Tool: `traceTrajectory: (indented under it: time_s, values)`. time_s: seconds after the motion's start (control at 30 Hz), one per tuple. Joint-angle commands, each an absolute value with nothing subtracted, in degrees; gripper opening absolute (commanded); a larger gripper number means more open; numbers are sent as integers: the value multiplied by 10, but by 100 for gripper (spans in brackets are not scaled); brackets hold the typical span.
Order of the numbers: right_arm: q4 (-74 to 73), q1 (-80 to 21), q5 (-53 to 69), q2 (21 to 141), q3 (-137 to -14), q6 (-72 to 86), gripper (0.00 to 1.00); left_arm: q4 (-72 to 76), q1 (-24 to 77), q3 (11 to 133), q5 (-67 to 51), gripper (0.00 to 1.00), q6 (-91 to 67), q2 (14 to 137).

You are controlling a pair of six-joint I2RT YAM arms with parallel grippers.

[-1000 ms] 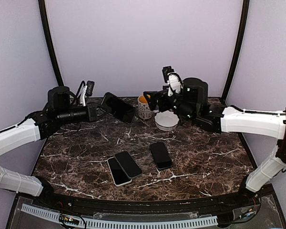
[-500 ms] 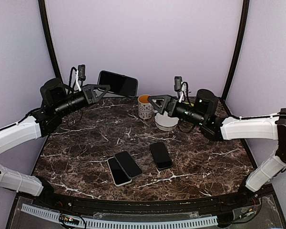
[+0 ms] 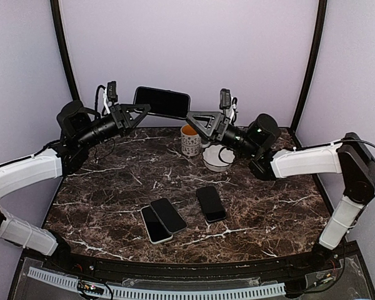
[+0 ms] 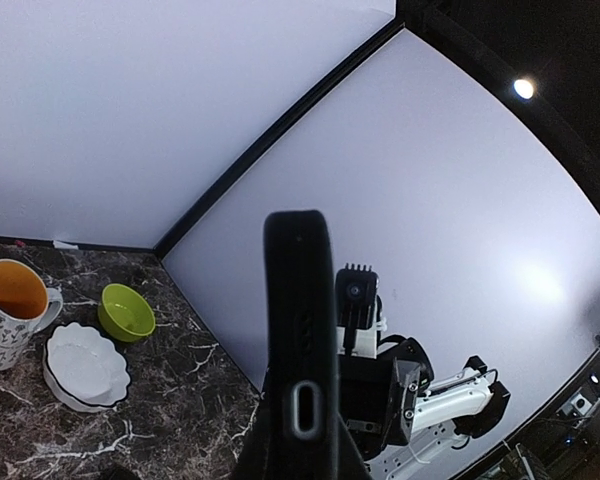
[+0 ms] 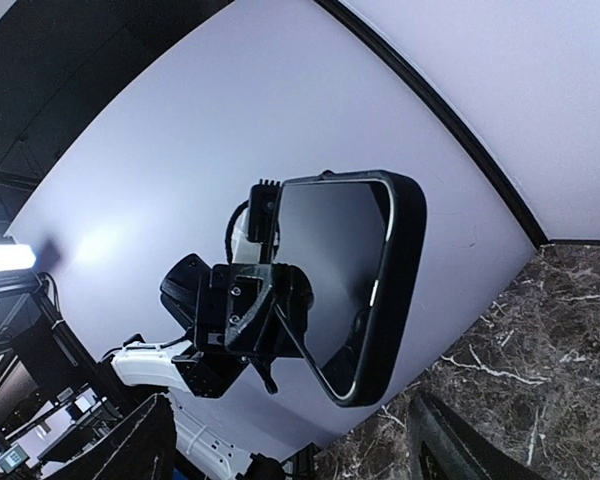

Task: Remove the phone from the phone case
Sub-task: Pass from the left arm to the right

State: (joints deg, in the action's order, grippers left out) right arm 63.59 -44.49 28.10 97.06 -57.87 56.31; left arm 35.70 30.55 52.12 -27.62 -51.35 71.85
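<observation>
the phone point(image 5: 330, 270) sits in its phone case point(image 5: 405, 270), and the left gripper point(image 3: 144, 110) is pinched onto the pair near one end, holding them up in the air over the middle of the desk point(image 3: 269, 206), well clear of the back wall. in the top view the phone lies long side level, with the screen facing the camera. the screen is dark and glossy. the case is black and thick, with a rounded rim that wraps all four edges and stands proud of the glass. in the left wrist view it appears edge-on, with an oval cutout in the near end (the rest of that edge is in shadow).

the right gripper point(image 3: 194, 117) is raised to the same height just beside the phone's free end, apart from it. its fingers point(image 5: 130, 450) are spread wide with nothing between them.

below, a patterned mug point(image 3: 189, 140) with an orange inside and a white scalloped bowl point(image 3: 218, 159) stand near the back of the desk, and a small green bowl point(image 4: 126, 312) is beside them. three more phones lie flat nearer the front: one dark phone point(image 3: 210, 203) alone, and a second dark phone point(image 3: 168, 215) overlapping a white-edged phone point(image 3: 155, 225).
</observation>
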Motion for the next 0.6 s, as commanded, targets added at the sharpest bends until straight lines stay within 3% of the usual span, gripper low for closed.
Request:
traceTrajectory:
  time_s: [0.0, 0.13, 0.27, 0.57]
  values:
    - [680, -448, 293, 991, -615, 589, 76, 453, 308, 529, -296, 0, -546, 717]
    - [686, -452, 302, 1005, -635, 596, 67, 464, 308, 527, -303, 0, -555, 725]
    - [692, -452, 318, 1015, -649, 599, 50, 468, 308, 524, -306, 0, -558, 731]
    - [680, -451, 314, 1022, -672, 596, 35, 470, 309, 514, -310, 0, -554, 734]
